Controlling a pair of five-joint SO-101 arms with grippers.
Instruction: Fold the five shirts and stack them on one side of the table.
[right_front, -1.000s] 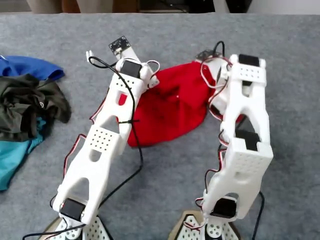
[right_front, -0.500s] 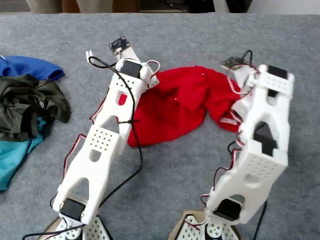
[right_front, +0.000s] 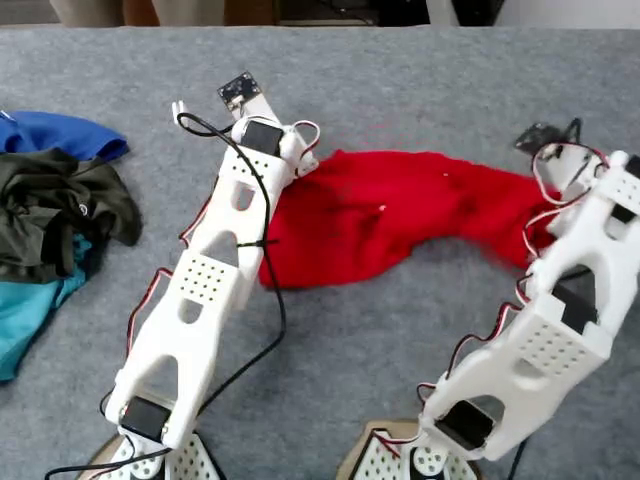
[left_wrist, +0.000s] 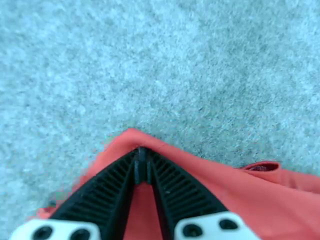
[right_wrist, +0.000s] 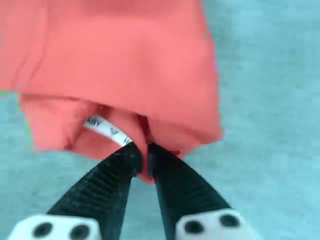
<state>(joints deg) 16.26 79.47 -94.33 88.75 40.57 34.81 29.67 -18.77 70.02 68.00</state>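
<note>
Since your right arm (right_front: 560, 310) has swung outward across the grey table (right_front: 400, 70) over the last second, the red shirt (right_front: 400, 215) no longer lies bunched between the two arms. It is drawn out into a long band from the table's middle towards its right side. Your left arm (right_front: 215, 270) has kept its place, so one end of the cloth stayed anchored while the other travelled. I judge this to be spreading, not yet folding: the shirt is flatter, but its lower edge sags and the stretched part looks twisted, so it needs more tension before any fold will sit well.

At the table's left edge the other shirts (right_front: 55, 215) lie in a loose heap, well apart from the red one and unfolded, so most of the task remains.

Your left arm reaches diagonally forward, its wrist over the shirt's left corner. Your right arm leans far to the right with its elbow bent, its wrist at the shirt's far end.

The left gripper (left_wrist: 141, 152) has its jaws pressed together, pinching a peak of red cloth at the hem. The right gripper (right_wrist: 142, 147) clamps a gathered fold just beside the white label (right_wrist: 107, 129).
</note>
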